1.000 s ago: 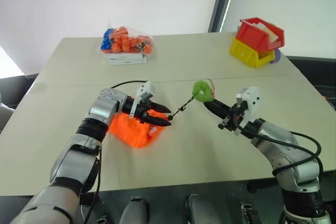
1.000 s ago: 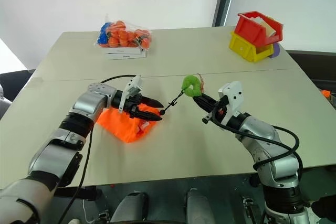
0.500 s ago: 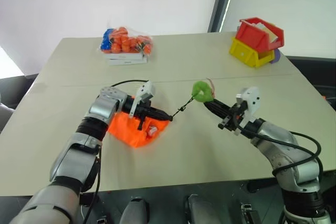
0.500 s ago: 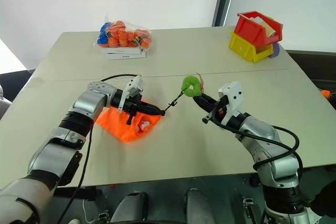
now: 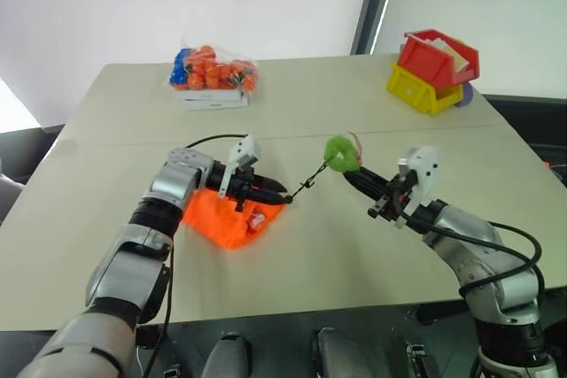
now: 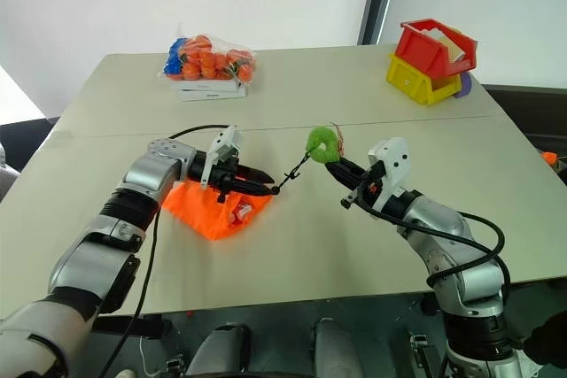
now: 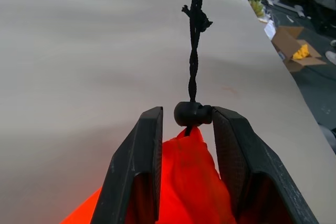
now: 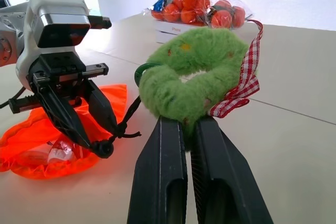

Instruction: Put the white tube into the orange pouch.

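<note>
Right gripper (image 5: 354, 179) pinching green tag (image 5: 341, 154); left gripper (image 5: 282, 193) spread around cord stopper (image 7: 192, 114), cinching orange pouch (image 5: 232, 220); next, pull tag toward 3 o'clock

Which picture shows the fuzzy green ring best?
The right wrist view: the green ring looms close, pinched by the right gripper, its checked ribbon plain. The eye views show it small above the table.

You have a pale beige worktop (image 5: 354, 245) with a seam running across its middle. The orange pouch (image 5: 226, 219) lies on the near half, towards your left. At the far left a clear bag of orange and blue balls (image 5: 213, 68) sits on a flat white box (image 5: 215, 100). At the far right corner a red bin (image 5: 440, 56) is stacked on a yellow bin (image 5: 423, 91).
</note>
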Robot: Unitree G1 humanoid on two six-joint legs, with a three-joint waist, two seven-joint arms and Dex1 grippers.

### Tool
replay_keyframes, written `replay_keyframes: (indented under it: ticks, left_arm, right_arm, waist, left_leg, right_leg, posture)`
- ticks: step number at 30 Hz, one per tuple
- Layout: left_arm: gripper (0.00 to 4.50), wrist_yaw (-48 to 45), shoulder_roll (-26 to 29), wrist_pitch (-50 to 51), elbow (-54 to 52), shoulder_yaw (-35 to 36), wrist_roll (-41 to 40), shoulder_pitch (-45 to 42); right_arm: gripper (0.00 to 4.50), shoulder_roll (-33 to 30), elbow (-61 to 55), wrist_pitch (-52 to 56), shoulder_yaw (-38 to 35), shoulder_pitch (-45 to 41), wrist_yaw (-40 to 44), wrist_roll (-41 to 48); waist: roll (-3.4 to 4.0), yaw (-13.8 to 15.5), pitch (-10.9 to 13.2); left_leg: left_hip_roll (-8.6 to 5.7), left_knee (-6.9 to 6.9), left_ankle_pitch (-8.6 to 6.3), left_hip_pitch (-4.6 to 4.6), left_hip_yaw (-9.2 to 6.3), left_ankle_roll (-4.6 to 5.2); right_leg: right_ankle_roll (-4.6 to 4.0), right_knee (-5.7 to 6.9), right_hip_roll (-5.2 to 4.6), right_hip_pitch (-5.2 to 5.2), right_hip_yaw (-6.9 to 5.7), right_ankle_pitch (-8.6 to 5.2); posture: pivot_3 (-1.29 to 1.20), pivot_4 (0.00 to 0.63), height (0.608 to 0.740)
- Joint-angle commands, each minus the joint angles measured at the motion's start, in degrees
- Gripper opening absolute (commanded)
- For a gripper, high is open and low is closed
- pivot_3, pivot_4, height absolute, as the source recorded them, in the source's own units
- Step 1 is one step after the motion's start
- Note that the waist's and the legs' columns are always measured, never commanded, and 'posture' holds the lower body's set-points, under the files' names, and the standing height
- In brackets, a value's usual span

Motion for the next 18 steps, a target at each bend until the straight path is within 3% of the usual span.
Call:
replay_keyframes:
  ticks: [1, 5, 8, 11, 18]
  left_arm:
    - [1.51, 0.67, -0.4, 0.41, -3.4, -0.21, 0.21, 0.67]
    - [1.51, 1.36, -0.41, 0.88, -4.46, -0.52, 0.44, 1.31]
    - [2.34, 1.43, -0.31, 1.71, -4.96, -0.31, 0.16, 1.4]
    - [3.66, 2.57, 0.11, 0.85, -5.38, -0.43, 1.05, 1.72]
    - [3.66, 2.34, 0.34, 1.42, -6.11, -0.96, 1.13, 2.61]
  right_arm:
    - [0.0, 0.3, -1.22, -1.49, 0.07, -1.19, 0.11, 0.5]
    - [0.0, 0.47, -1.23, -1.42, 0.38, -1.36, 0.11, 0.47]
    - [0.0, 0.47, -1.25, -1.3, 0.55, -1.42, 0.15, 0.55]
    - [0.0, 0.44, -1.41, -1.17, 0.76, -1.37, 0.16, 0.7]
    - [0.0, 0.56, -1.58, -1.14, 1.03, -1.26, 0.13, 0.77]
  waist:
    - [0.0, 0.01, 0.0]
    - [0.0, -0.05, 0.0]
    - [0.0, -0.03, 0.0]
    - [0.0, 0.0, 0.0]
    - [0.0, 0.0, 0.0]
  left_leg:
    - [0.0, 0.0, 0.0, 0.0, 0.0, 0.0]
    - [0.0, 0.01, 0.0, 0.01, 0.0, 0.0]
    - [0.0, 0.01, 0.0, 0.02, -0.01, 0.0]
    - [0.0, 0.01, 0.0, 0.02, -0.01, 0.0]
    - [0.0, 0.01, 0.0, 0.02, -0.02, 0.0]
  right_leg:
    - [0.0, 0.0, 0.0, 0.0, 0.0, 0.0]
    - [0.0, 0.02, 0.01, 0.0, 0.0, 0.0]
    - [0.0, 0.03, 0.01, 0.0, 0.01, 0.0]
    - [0.0, 0.03, 0.01, 0.0, 0.0, 0.0]
    - [0.0, 0.03, 0.01, 0.0, 0.0, 0.0]
  posture:
    - [0.0, 0.15, 0.74]
    - [0.0, 0.15, 0.74]
    - [0.0, 0.15, 0.74]
    - [0.0, 0.15, 0.74]
    - [0.0, 0.15, 0.74]
